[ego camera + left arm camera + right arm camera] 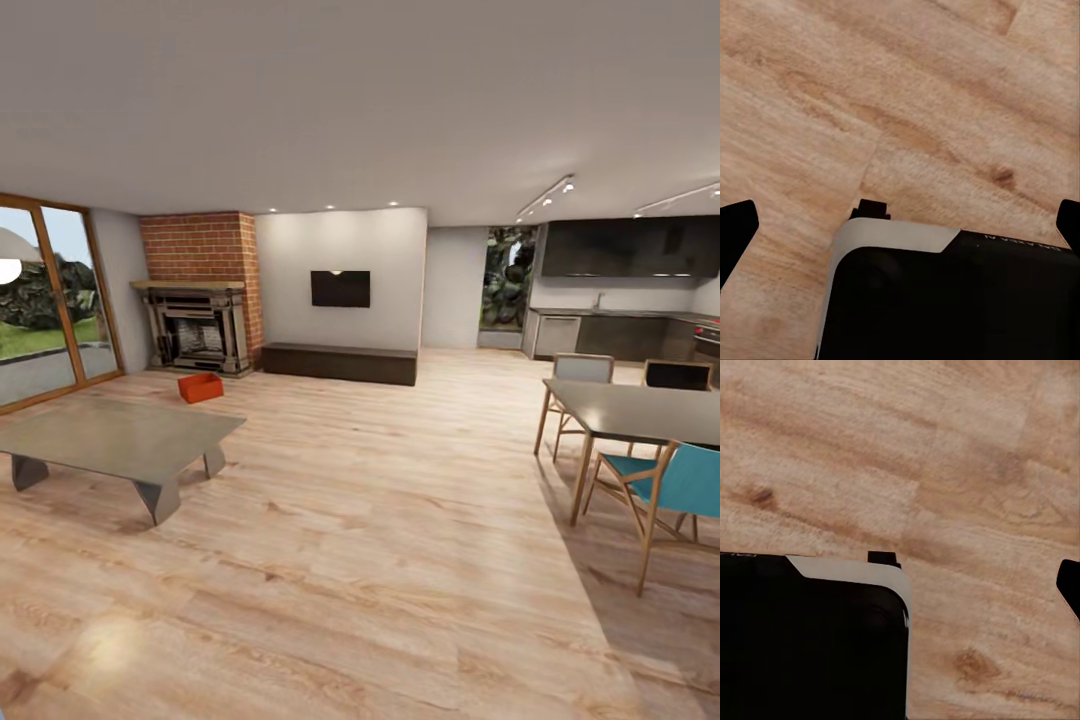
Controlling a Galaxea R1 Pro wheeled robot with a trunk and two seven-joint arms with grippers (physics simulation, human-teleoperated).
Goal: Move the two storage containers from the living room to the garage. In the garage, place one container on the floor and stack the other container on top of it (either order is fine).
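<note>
I am in the living room, looking across its light wood-plank floor (380,520). One red-orange storage container (200,387) sits on the planks in front of the brick fireplace (200,300), far ahead to the left and well out of arm's reach. My left gripper (904,225) hangs open over bare planks, its dark fingertips (736,225) far apart with nothing between them. My right gripper (904,585) also points down at the planks; one fingertip (1069,583) shows at the picture's edge, spread wide and empty. The garage is out of view.
A low grey table (120,440) stands at the near left between me and the container. A dark low bench (340,364) runs along the back wall. A dining table (640,412) with chairs (680,485) is at the right, a kitchen behind it. My base (945,300) shows under both wrists.
</note>
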